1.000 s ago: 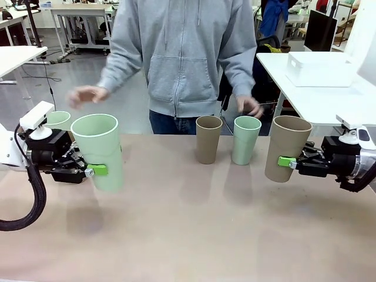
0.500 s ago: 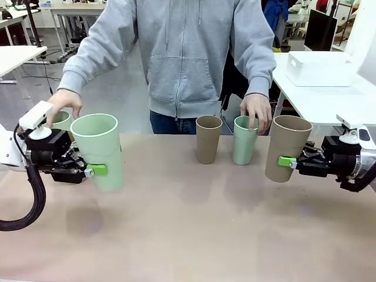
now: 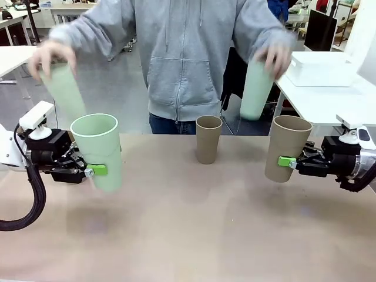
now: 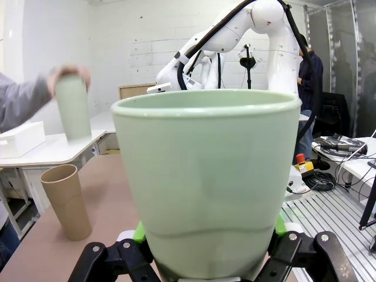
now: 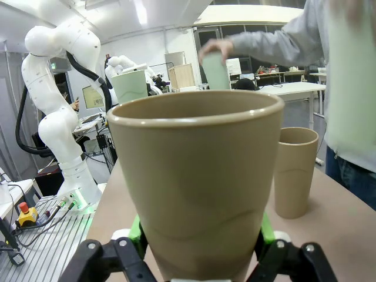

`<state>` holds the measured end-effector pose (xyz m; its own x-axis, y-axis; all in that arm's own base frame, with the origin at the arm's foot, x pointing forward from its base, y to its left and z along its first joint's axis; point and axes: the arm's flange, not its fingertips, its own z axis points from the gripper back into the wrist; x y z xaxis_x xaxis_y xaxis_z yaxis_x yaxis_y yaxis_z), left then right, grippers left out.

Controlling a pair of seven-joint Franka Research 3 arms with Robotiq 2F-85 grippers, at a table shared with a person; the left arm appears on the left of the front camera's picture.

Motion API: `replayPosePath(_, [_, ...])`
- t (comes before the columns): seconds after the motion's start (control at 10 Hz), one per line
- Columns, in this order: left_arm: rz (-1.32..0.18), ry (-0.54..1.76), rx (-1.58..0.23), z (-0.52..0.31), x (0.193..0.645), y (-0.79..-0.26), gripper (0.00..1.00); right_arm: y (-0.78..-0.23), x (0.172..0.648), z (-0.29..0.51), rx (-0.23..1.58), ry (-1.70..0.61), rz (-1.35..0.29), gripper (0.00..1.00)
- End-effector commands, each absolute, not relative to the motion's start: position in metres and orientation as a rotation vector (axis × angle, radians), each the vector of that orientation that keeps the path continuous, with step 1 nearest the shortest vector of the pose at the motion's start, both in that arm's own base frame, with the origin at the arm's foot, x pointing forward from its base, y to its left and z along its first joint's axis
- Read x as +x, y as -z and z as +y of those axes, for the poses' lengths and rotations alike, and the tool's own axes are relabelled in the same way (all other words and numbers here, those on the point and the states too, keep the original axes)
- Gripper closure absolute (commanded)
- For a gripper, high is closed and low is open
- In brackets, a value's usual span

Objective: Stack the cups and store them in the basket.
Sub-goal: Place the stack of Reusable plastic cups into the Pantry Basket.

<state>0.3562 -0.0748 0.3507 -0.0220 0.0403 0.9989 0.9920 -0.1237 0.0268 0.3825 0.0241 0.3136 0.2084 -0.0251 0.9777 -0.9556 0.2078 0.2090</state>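
- Front view: at 9 o'clock the left gripper [image 3: 97, 170] is clenched on a mint cup [image 3: 98, 147], held upright with its mouth up.
- At 3 o'clock the right gripper [image 3: 287, 161] grasps a tan cup [image 3: 286, 147], also upright.
- A second tan cup [image 3: 208, 138] stands on the table [image 3: 188, 235] at 12 o'clock, between the two held cups and apart from both.
- The person holds two more mint cups in the air, both blurred. One hand [image 3: 51, 54] has a cup at 10 o'clock and the other hand [image 3: 274, 54] has one at 2 o'clock.
- The basket [image 3: 320, 69] sits on a side table at 2 o'clock, well apart from the cups.
- Left wrist view: the pads clasp the mint cup's lower wall. The second tan cup [image 4: 66, 202] stands at 8 o'clock and the basket [image 4: 20, 138] is at 9.
- Right wrist view: the pads grip the tan cup low down, and the second tan cup [image 5: 295, 173] stands at 3 o'clock.
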Motion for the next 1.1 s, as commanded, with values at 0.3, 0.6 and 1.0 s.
replayPosePath(0.3, [-1.204, 1.301, -1.315, -0.0731, 0.3564, -0.3524, 0.16, -0.3184, 0.3828, 0.0243, 1.147, -0.904, -1.161, 0.15])
replayPosePath(0.6, [-1.204, 1.301, -1.315, -0.0731, 0.3564, -0.3524, 0.16, -0.3184, 0.3828, 0.0243, 1.147, -0.904, -1.161, 0.15])
replayPosePath(1.0, [-1.204, 1.301, -1.315, -0.0731, 0.3564, -0.3524, 0.16, -0.3184, 0.3828, 0.0243, 1.147, -0.904, -1.161, 0.15])
